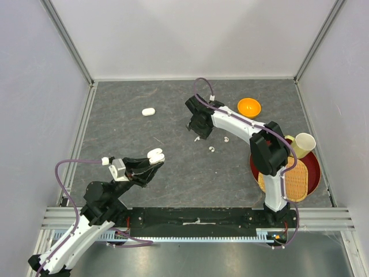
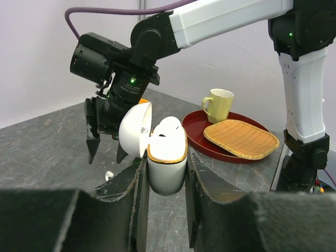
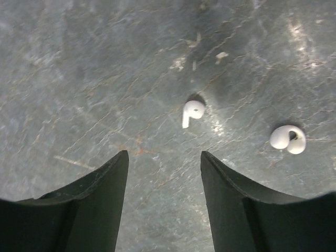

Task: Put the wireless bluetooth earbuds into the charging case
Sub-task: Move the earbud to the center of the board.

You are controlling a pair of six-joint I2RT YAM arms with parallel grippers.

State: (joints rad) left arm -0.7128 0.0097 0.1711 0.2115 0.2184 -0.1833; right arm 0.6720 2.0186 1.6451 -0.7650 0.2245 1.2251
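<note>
Earbuds (image 3: 191, 112), glossy white, one short-stemmed, on veined grey stone-look tabletop (image 3: 79, 79)

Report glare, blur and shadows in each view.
Top external: even light, sharp throughout. Left wrist: the glossy white open charging case glares, overexposed, in the left gripper, whose black fingers look soft. Right wrist: the tiny white stemmed earbud is sharp with a small shadow; the grey stone tabletop shines upper right.
</note>
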